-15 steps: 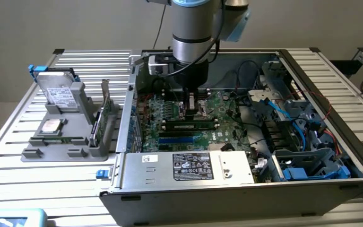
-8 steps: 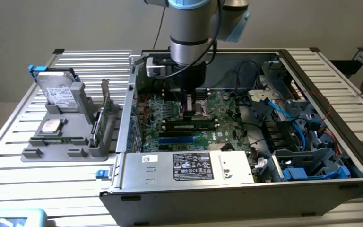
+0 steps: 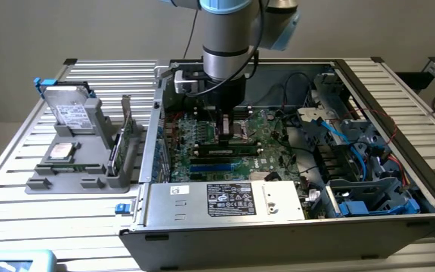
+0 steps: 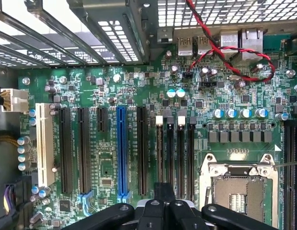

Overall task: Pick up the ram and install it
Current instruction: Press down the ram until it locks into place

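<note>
hand (image 4: 160,211) is held clenched low over the motherboard (image 4: 110,96) beside the ram (image 3: 229,152), already seated in its slot, seemingly for pressing.

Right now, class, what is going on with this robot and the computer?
A robot arm reaches into an open computer case, its shut gripper hanging over the motherboard near the memory slots. A ram stick already sits in a slot on the board. Other parts wait on a grey holder outside the case.
</note>
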You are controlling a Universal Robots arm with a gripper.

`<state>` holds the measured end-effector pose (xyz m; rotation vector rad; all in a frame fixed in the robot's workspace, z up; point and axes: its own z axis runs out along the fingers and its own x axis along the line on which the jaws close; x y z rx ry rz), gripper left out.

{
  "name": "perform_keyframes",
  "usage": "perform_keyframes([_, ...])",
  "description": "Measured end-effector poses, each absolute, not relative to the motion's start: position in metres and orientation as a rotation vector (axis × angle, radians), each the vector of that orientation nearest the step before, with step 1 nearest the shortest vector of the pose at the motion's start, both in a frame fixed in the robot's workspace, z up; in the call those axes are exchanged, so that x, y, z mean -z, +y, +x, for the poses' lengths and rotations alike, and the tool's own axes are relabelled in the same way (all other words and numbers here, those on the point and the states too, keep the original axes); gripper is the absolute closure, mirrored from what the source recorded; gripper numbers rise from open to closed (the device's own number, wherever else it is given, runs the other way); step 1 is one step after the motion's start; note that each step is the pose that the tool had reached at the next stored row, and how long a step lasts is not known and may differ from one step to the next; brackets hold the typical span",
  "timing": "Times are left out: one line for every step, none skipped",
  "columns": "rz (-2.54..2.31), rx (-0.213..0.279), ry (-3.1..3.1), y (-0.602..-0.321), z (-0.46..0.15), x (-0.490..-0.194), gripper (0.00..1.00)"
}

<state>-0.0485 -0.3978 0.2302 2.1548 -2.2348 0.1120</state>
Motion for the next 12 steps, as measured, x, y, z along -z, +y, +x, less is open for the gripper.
perform_keyframes([2.155, -0.112, -2.235, -0.3976, -0.0486, -0.2297, 0.89])
perform_keyframes([2.155, -0.112, -2.235, -0.3976, -0.0486, -0.2291, 0.89])
perform_keyframes([2.155, -0.112, -2.235, -0.3975, -0.0487, -0.2284, 0.89])
perform_keyframes([2.155, -0.111, -2.235, -0.3974, -0.0488, -0.2277, 0.89])
perform_keyframes([2.155, -0.112, -2.235, -0.3973, -0.0489, -0.2272, 0.89])
perform_keyframes([2.155, -0.112, -2.235, -0.3973, -0.0489, -0.2267, 0.89])
perform_keyframes([2.155, -0.112, -2.234, -0.3974, -0.0489, -0.2263, 0.89])
perform_keyframes([2.155, -0.111, -2.235, -0.3973, -0.049, -0.2258, 0.89])
perform_keyframes([2.155, -0.111, -2.235, -0.3972, -0.049, -0.2253, 0.89])
perform_keyframes([2.155, -0.111, -2.235, -0.3973, -0.049, -0.2251, 0.89])
perform_keyframes([2.155, -0.111, -2.235, -0.3973, -0.049, -0.2251, 0.89])
perform_keyframes([2.155, -0.111, -2.235, -0.3973, -0.049, -0.2251, 0.89])
